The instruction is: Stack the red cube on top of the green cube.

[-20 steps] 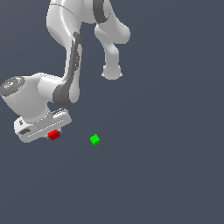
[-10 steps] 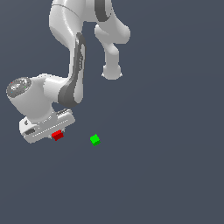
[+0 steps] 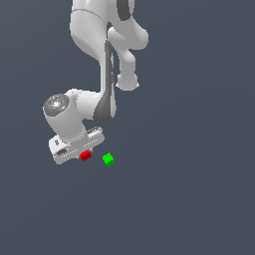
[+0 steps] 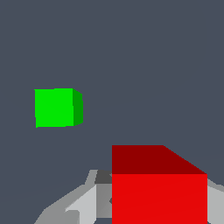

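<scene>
Plain dark grey-blue floor all around, no walls and no writing that I can read.
My gripper is clamped on the red cube; the green cube lies apart on the floor, just to the exterior view's right.

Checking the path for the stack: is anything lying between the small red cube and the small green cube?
Nothing: the stretch between the small solid red cube and the small solid green cube is bare grey surface, in both views.
</scene>
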Available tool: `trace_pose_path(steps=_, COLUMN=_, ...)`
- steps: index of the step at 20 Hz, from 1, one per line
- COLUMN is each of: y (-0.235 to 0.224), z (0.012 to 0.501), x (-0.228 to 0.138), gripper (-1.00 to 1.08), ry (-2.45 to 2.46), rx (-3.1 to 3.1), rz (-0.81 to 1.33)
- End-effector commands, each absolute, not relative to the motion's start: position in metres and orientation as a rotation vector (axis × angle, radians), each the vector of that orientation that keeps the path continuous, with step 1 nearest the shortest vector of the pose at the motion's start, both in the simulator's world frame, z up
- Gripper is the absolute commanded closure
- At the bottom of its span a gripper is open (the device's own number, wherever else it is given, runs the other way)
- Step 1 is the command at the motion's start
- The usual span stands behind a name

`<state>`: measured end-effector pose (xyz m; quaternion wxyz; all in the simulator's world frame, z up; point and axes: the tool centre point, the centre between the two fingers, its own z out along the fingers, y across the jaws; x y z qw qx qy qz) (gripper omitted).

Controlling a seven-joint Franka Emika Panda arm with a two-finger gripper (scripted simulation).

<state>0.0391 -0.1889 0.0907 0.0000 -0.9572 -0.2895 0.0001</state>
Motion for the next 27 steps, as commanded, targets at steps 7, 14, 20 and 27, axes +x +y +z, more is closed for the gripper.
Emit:
trace_pose_path(steps=7, y=-0.115, z=0.068, x=0.035, gripper=1.08, ry=-0.91, rx=-3.007, rz=-0.001)
trace_pose_path(steps=14, y=-0.092, z=0.06, x=0.036, gripper=1.08, ry=-0.91, rx=-3.007, rz=0.0)
trace_pose_path(steps=20, y=-0.093, z=0.06, x=0.037, gripper=-0.92, ry=-0.91, rx=-3.007, rz=0.0)
trace_pose_path(steps=27, y=-0.093, z=0.06, x=0.037, gripper=-0.92, ry=-0.91, rx=-3.007, rz=0.0)
